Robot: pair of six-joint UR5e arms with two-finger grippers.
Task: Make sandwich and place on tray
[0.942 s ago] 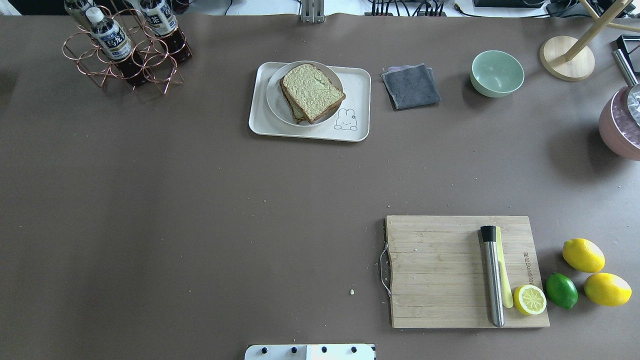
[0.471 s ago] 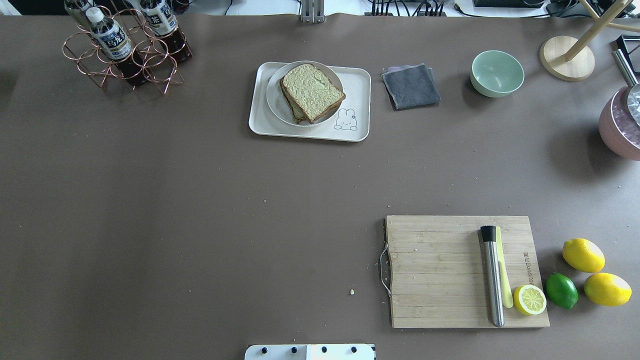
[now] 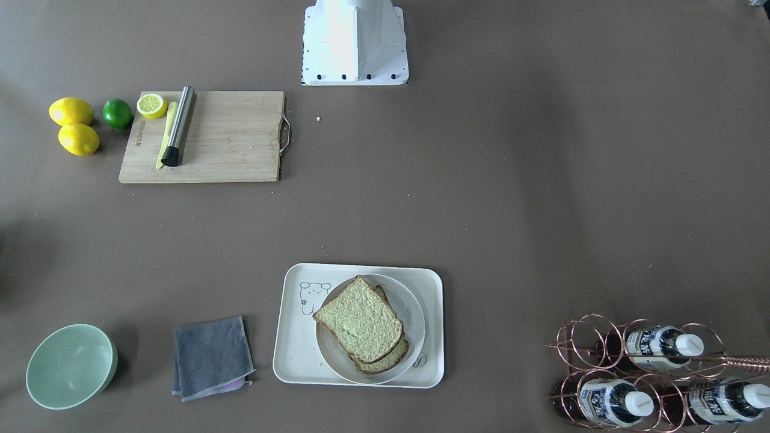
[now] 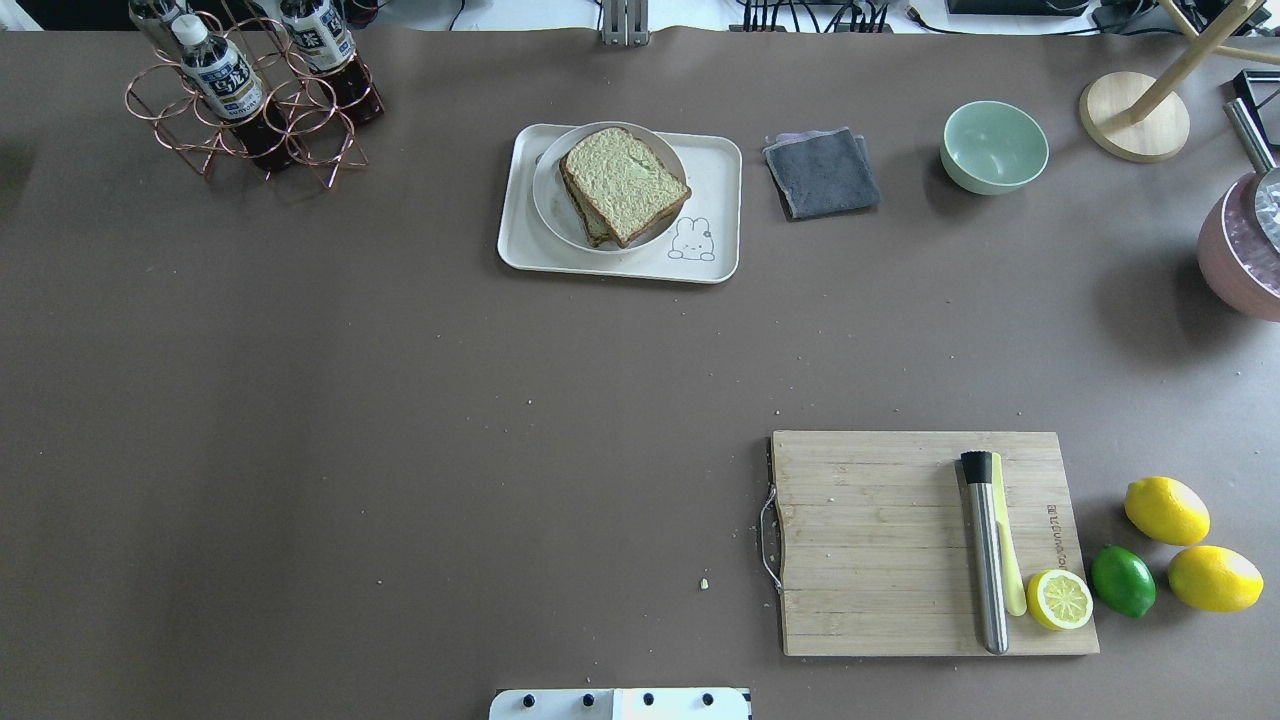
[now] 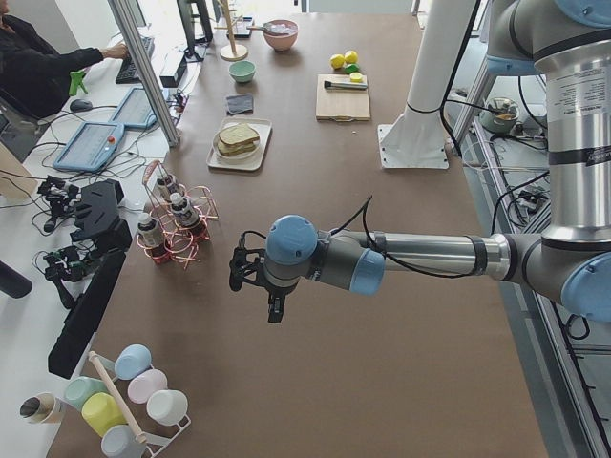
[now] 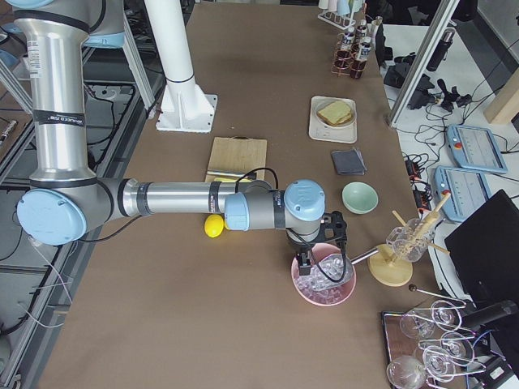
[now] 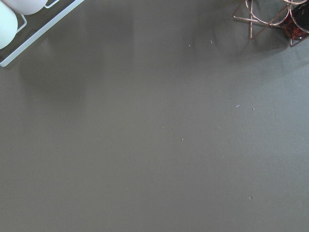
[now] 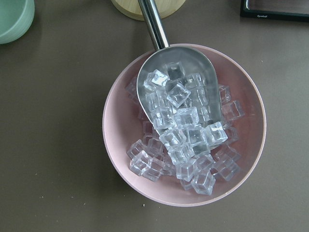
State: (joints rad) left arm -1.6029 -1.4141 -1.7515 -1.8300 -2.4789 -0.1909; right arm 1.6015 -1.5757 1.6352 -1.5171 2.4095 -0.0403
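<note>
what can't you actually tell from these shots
- Filling of the sandwich: covered by its top slice in the overhead and front-facing views, and too small to see in the side views.
- Pink bowl: cut off by the right edge of the overhead view.

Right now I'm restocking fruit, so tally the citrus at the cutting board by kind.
Whole lemons: 2
Lime: 1
Lemon half: 1
Total: 4
</note>
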